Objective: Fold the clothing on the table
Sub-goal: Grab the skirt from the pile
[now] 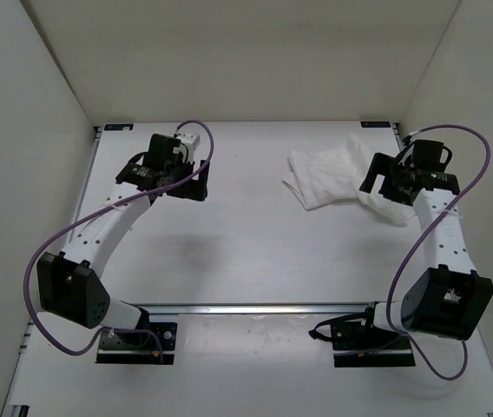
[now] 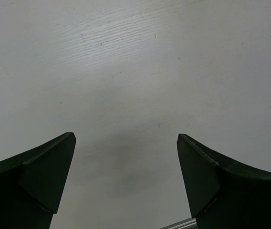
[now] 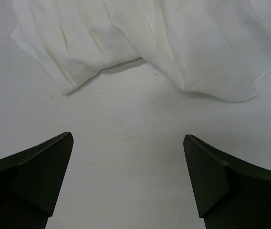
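Top view: clothing (image 1: 329, 178) sits rumpled at the far right of the worktop (image 1: 246, 243). Left wrist: left tool (image 2: 126, 138) is spread wide over bare worktop, nothing in it. Right wrist: right tool (image 3: 128, 136) is wide too and empty, with the clothing's edge just ahead of it.

No writing, label, brand mark, number or sign can be read in any view. The clothing (image 1: 338, 178), in the upper right of the top view, is plain white. The table (image 1: 255, 252) is bare matte white. Any marking on the arm housings is too small to make out.
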`<state>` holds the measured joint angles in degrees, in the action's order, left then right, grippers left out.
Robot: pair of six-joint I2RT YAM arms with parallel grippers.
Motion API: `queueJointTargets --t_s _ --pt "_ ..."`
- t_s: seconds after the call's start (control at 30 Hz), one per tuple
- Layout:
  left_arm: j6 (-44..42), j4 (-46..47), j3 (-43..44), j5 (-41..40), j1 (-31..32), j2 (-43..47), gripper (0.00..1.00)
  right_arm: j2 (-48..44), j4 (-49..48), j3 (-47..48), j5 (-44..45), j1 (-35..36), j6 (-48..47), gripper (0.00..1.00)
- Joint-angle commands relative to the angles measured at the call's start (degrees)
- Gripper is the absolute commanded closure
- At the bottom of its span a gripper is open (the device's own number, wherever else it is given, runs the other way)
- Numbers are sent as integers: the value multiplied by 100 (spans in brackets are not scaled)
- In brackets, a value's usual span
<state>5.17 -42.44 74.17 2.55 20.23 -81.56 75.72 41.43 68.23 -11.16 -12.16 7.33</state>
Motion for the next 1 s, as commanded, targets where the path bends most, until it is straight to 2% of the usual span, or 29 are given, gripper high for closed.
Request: queueJointTargets --t_s 0.0,0.07,0.13,0.33,0.53,0.83,0.97 --pt "-103 34 1 -166 148 254 2 22 -92 428 -97 -215 110 2" --pt "-183 -185 88 -594 376 150 1 153 -196 525 -123 -234 137 4" --pt "-392 -378 150 -694 455 62 1 319 -162 726 86 -278 137 4" --pt "-218 -143 212 69 263 79 2 733 -503 824 43 -427 40 4" --pt "-218 -37 176 386 306 -26 1 1189 -864 613 -175 -734 -180 3" --pt "19 375 -209 1045 130 43 1 1796 -1567 16 131 -516 -443 6" --pt "37 456 -386 1187 113 105 2 2218 -1647 173 -17 -489 -504 16"
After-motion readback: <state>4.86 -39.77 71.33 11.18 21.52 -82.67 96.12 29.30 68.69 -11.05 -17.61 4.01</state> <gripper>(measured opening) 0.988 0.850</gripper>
